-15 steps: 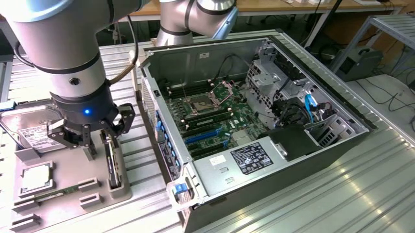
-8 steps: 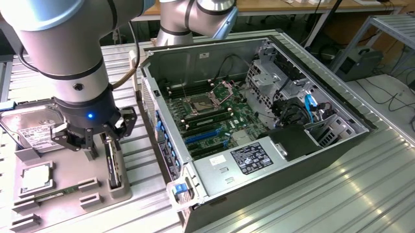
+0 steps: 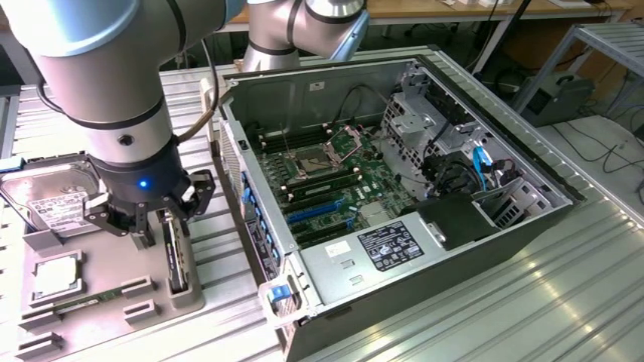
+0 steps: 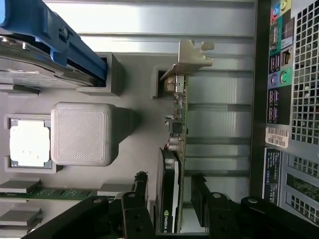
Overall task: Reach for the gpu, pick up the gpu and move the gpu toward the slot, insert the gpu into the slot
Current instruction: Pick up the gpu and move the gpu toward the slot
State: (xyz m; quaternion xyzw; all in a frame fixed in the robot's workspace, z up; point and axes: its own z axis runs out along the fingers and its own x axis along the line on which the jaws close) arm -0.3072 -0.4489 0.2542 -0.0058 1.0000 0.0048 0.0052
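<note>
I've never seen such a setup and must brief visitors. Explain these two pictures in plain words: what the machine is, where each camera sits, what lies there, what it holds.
The grey tube is a robot arm; the claw does the grasping. One picture comes from a camera off the arm, the other from a camera on the wrist, looking along the claw. A grey tray holds a hard drive, a processor chip, a memory stick and the gpu, standing on edge. The claw holds nothing: its open fingers straddle the gpu with gaps either side. Beside the tray lies an open computer case; the blue slot is on its motherboard.
</note>
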